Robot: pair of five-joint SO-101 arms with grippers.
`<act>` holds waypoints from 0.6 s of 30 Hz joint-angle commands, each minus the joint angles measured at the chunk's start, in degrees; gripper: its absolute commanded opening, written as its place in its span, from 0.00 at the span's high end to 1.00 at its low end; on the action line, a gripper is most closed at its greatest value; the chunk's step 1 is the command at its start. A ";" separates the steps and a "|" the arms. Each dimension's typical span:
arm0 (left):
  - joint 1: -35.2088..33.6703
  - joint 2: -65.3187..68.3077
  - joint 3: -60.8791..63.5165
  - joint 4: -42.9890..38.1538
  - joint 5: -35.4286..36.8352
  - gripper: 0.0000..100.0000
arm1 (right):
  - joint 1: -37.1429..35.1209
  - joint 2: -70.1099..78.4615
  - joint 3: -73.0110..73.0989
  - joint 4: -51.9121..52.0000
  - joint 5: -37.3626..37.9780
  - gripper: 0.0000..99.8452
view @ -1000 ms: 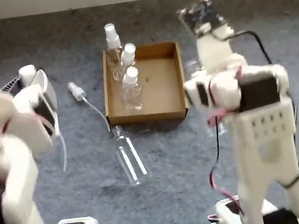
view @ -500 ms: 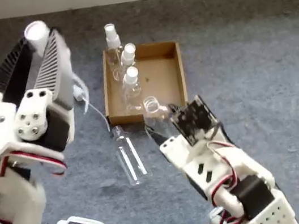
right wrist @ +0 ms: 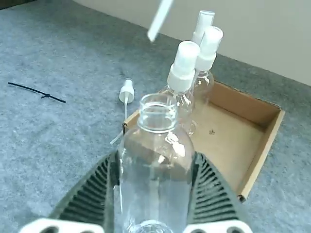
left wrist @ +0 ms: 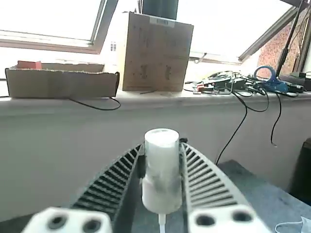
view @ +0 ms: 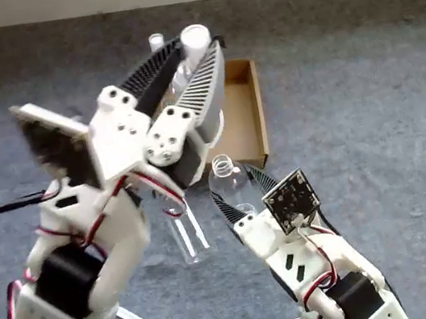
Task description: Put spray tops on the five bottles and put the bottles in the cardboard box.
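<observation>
And the left claw (view: 196, 45) has swung right across from the left side in half a second, now hanging over the cardboard box (view: 248, 113), clenched on a spray top (view: 194, 36). The right claw (view: 232, 185) has eased back a touch from the box, clamped on an open bottle (view: 224, 174) held upright. The spray top sits above and just beyond that bottle's mouth. Count the bottles: five. That's the one in the right claw, three capped bottles (right wrist: 183, 73) ahead of it at the box's left side, and a bare bottle (view: 186, 233) lying on the carpet (view: 367, 101) just left of the right claw. There are five tops: three fitted, one gripped, and one loose spray top (right wrist: 126, 91) on the carpet ahead-left. The box's near edge is just ahead of the right claw, its right half bare, with open carpet off to the right.
</observation>
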 commanded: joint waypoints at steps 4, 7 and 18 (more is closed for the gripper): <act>1.01 -0.75 4.35 -3.69 -0.35 0.99 | -0.22 -0.66 -0.57 -1.45 -0.53 1.00; 0.75 -0.75 4.97 -3.69 -0.35 0.99 | -0.22 -0.66 -0.57 -1.45 -0.53 1.00; 1.01 -0.75 5.14 -3.43 -0.09 0.99 | -0.22 -0.66 -0.57 -1.54 -0.53 1.00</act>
